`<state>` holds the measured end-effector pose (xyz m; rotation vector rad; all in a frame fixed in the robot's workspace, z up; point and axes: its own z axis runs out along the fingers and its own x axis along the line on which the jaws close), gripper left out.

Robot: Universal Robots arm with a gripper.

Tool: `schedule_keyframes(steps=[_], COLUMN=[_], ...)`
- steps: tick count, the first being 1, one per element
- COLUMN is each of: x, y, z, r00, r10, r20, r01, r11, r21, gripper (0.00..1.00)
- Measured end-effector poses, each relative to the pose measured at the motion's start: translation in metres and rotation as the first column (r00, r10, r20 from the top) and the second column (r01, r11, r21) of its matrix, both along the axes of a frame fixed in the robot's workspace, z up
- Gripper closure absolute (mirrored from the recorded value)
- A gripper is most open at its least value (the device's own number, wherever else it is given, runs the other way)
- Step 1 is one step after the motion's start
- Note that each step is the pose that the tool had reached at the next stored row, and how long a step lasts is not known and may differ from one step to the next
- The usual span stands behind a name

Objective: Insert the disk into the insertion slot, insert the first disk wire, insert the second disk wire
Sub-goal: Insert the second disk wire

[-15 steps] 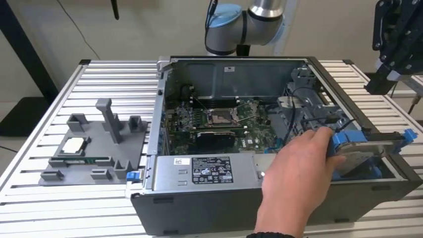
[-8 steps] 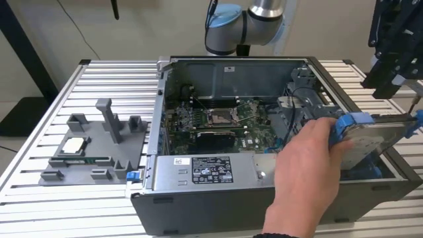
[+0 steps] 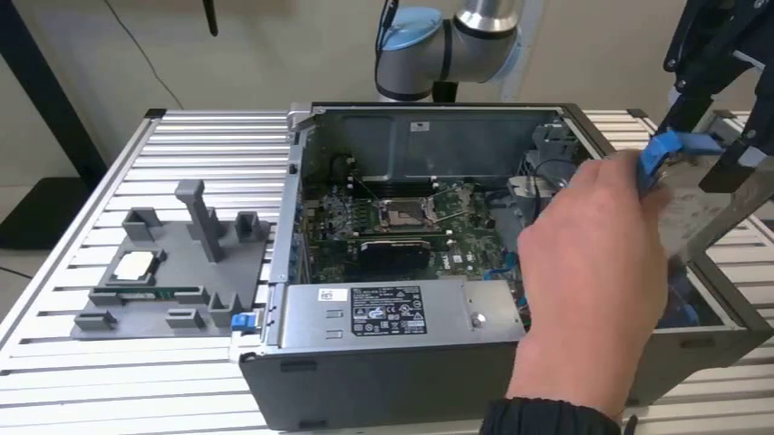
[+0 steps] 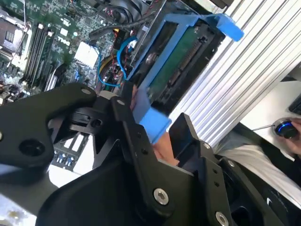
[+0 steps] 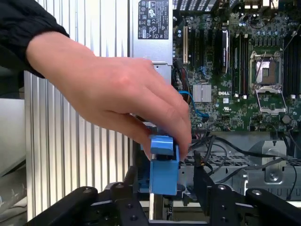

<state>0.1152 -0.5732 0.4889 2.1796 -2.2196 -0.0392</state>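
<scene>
Black pincer [image 5: 162, 186] fingers [image 5: 203, 181] stand either side of the disk [image 5: 163, 165], part open around its bright blue carrier frame in both wrist views. Against that same frame presses a person's hand [image 5: 117, 94], its fingertips on the blue tab just above the pincer; a dark sleeve [image 5: 21, 23] covers the wrist. On the exterior view's right, the hand [image 3: 599, 281] reaches in from the near edge and the disk [image 3: 708, 204] is held tilted above the right side of the open computer case [image 3: 400, 381], not yet seated in it. Inside the case lie a green motherboard [image 3: 400, 222] with its processor socket, blue cables, and a silver power-supply box [image 3: 387, 313] along the near wall. Left of the case, a grey fixture plate [image 3: 169, 272] rests on the ribbed metal worktop [image 3: 217, 140].
</scene>
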Motion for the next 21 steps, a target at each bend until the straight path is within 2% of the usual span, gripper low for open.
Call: schedule_keyframes(steps=[8,9,10,11,13,14,15,21], x=[0.0,0.0,0.0,0.0,0.0,0.0,0.0,0.0], y=[0.0,0.0,0.0,0.0,0.0,-0.0001,0.0,0.0], z=[0.0,0.0,0.0,0.0,0.0001,0.0,0.0,-0.0001], r00=[1.0,1.0,1.0,1.0,1.0,1.0,1.0,1.0], r10=[0.0,0.0,0.0,0.0,0.0,0.0,0.0,0.0], r20=[0.0,0.0,0.0,0.0,0.0,-0.0001,-0.0001,0.0], r01=[0.0,0.0,0.0,0.0,0.0,0.0,0.0,0.0], r11=[1.0,1.0,1.0,1.0,1.0,1.0,1.0,1.0], r21=[-0.0002,-0.0002,-0.0002,-0.0002,-0.0003,-0.0004,-0.0004,-0.0002], gripper=[0.4,0.42,0.49,0.49,0.61,0.61,0.67,0.68])
